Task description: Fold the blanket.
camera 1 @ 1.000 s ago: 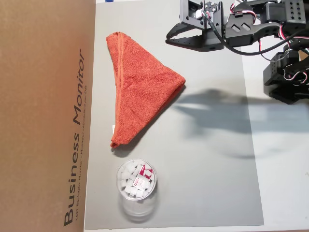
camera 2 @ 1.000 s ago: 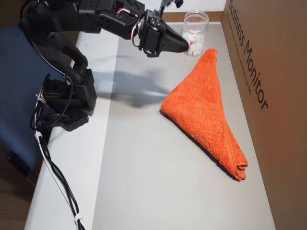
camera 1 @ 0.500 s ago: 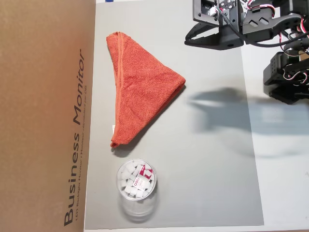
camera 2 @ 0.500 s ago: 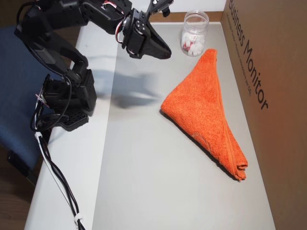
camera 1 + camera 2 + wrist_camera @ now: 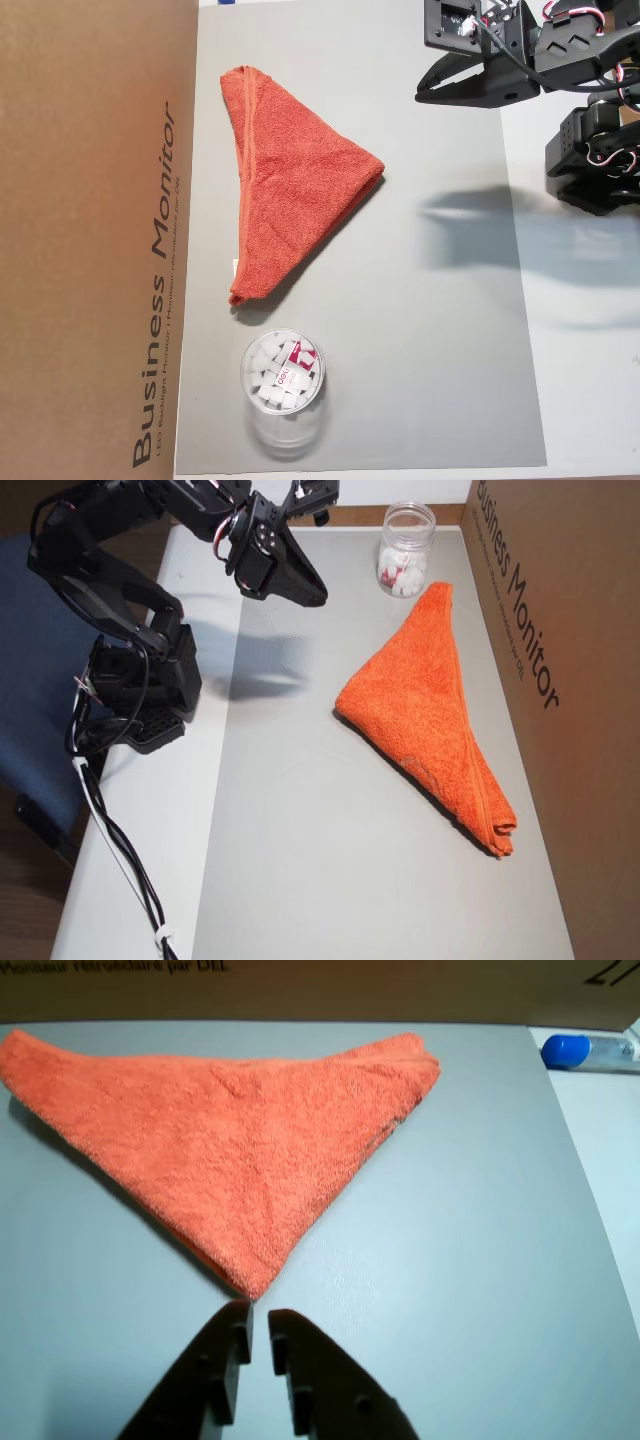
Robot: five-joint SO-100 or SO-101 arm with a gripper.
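The orange-red blanket (image 5: pixel 285 190) lies folded into a triangle on the grey mat (image 5: pixel 440 330), its long edge beside the cardboard box. It also shows in the wrist view (image 5: pixel 250 1150) and in the other overhead view (image 5: pixel 430 710). A small white tag (image 5: pixel 234 268) peeks out near one corner. My black gripper (image 5: pixel 420 95) hangs in the air off the blanket's pointed corner, apart from it. In the wrist view the gripper (image 5: pixel 258 1312) has its fingers nearly together with a thin slit, empty, just short of the blanket's tip. It shows in the other overhead view too (image 5: pixel 320 595).
A clear plastic jar (image 5: pixel 283 385) with white pieces stands on the mat beside one end of the blanket, also seen in the other overhead view (image 5: pixel 406 550). A brown cardboard box (image 5: pixel 90 240) borders the mat. My arm's base (image 5: pixel 140 680) sits off the mat. A blue-capped object (image 5: pixel 570 1050) lies past the mat's edge.
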